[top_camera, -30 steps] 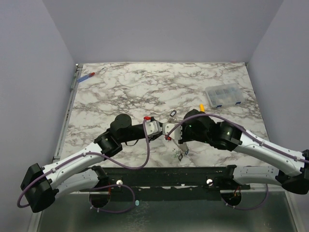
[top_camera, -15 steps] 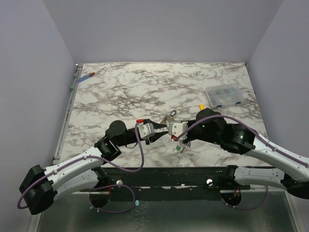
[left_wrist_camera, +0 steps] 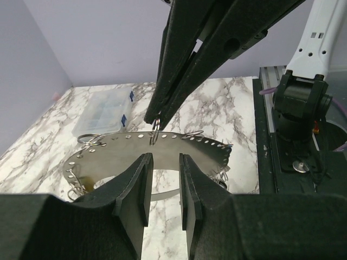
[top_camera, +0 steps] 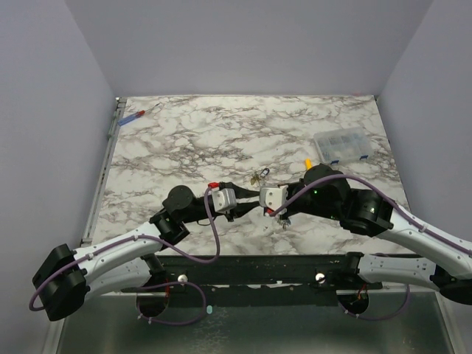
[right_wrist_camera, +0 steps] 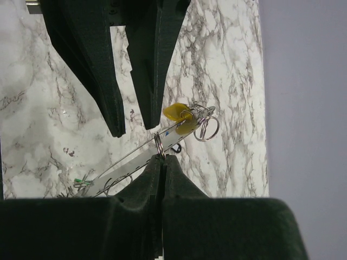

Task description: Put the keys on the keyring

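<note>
Near the middle of the desk's (top_camera: 184,140) near edge, our left end effector (top_camera: 242,209) hovers with its fingers a narrow gap apart, holding nothing. Just beside it we see the keyring (left_wrist_camera: 173,142) held above the desk, a yellow-capped key (right_wrist_camera: 177,112) at one end. Our right end effector (right_wrist_camera: 162,158) is pinched tight on the keyring. Toward the right edge lies a clear box (top_camera: 341,145).
</note>
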Motion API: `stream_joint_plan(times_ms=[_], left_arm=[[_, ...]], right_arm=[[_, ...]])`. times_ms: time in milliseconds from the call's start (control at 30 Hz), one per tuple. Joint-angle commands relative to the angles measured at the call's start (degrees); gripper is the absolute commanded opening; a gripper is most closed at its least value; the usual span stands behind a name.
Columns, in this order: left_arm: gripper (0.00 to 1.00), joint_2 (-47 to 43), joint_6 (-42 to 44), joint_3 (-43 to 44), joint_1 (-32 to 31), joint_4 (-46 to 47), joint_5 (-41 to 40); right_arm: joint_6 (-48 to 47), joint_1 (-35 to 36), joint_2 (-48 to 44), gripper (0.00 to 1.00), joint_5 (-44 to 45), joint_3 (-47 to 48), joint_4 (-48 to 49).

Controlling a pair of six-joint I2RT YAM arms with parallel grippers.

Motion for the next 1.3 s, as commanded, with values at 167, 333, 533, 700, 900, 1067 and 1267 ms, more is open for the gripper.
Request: stream_joint_plan(times_ms=[167,333,533,700,900,1067,1267], left_arm=[[0.29,2.3,0.8,3.4,-2.0,1.8,-0.9],[0.29,1.8,1.1,3.2,-2.0,1.8,-3.2],[0.29,1.0,1.2,3.1,-2.0,0.8,-4.3],[0.29,-0.4,1.7,3.8,-2.0,-1.4,-4.4],[0.3,-2.2,3.1,4.6,-2.0,-5.7,-3.8],[0.3,-1.7,3.7,4.9,-2.0,-6.2,-4.0],[0.3,0.6,4.8,6.5,-2.0,-6.2,-3.6]], right_arm=[[-1.0,0.4,0.0,0.01,-1.3,-0.2,2.8],[-1.2,0.3,0.1,0.01,-0.1,-0.7,1.9],[-1.1,0.3,-0.1,0.01,0.3,-0.8,1.8],[-1.0,0.4,-0.1,0.01,1.2,-0.9,1.5],[-1.0,0.3,0.3,0.01,1.5,-1.0,1.0],[-1.0,0.3,0.3,0.01,0.5,-0.6,1.1],[-1.0,0.5,0.4,0.01,-0.5,-0.4,1.0]])
